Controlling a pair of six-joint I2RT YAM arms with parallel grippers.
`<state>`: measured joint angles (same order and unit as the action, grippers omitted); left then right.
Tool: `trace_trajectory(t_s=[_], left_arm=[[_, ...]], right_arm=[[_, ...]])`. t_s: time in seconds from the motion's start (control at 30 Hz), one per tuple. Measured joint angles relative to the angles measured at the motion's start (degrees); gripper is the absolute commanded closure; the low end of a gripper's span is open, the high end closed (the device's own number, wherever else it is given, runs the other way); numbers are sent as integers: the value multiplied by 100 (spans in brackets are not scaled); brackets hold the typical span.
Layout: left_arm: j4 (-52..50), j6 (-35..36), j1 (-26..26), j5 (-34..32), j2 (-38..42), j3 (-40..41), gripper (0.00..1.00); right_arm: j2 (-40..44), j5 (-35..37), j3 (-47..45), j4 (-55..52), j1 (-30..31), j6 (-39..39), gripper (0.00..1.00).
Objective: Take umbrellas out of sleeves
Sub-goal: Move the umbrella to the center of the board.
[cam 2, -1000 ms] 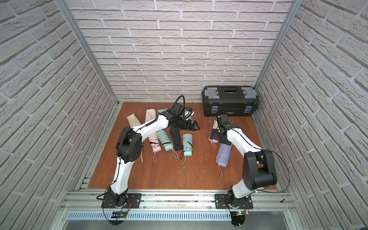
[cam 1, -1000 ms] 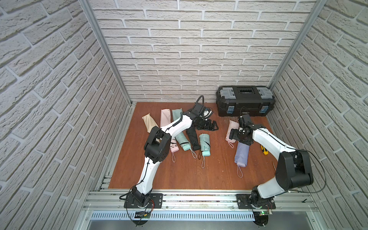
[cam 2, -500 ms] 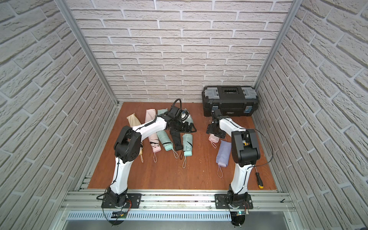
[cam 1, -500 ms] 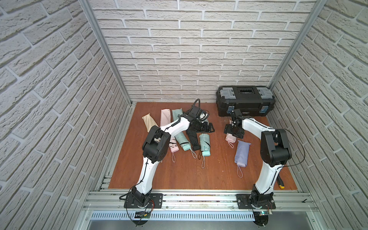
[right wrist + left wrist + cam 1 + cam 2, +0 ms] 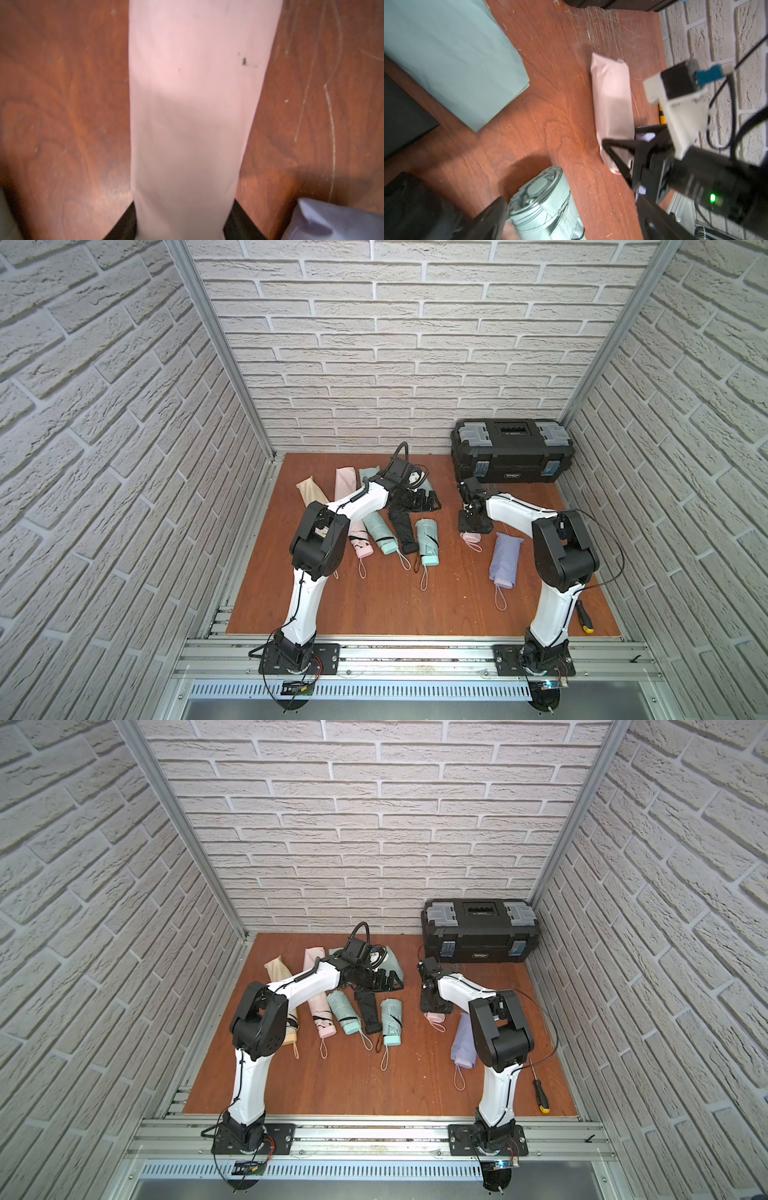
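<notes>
Black left gripper (image 5: pixel 422 504): jaws fully spread, empty, near mint sleeve (image 5: pixel 446 52) at table (image 5: pixel 374 605) rear.
Pink sleeve (image 5: pixel 187 104): right of centre on table; thin, limp, likely slippery; umbrella inside, probably stiff and light.
Right gripper (image 5: pixel 180 224): fingers flank sleeve near handle (image 5: pixel 470 537); clamp cannot be told. Pull by handle, pin fabric.

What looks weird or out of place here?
A yellow-handled screwdriver lies alone near the right arm's base, far from the umbrellas; it isn't part of that set. The wooden table also shows pale scratches near the black toolbox.
</notes>
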<state>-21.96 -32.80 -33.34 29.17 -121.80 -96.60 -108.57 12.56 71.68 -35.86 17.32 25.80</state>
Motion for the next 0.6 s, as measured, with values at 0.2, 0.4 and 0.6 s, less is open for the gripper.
trace_trajectory(t_s=[0.2,0.4,0.6], left_arm=[[13,2,42,-61,50,59,2],[15,-9,57,-79,50,68,2],[11,-24,55,-83,50,66,2]], right_arm=[[621,-105,-785,68,422,-127,48],[1189,-297,-1187,42,422,-251,29],[2057,-455,-1397,52,422,-358,28]])
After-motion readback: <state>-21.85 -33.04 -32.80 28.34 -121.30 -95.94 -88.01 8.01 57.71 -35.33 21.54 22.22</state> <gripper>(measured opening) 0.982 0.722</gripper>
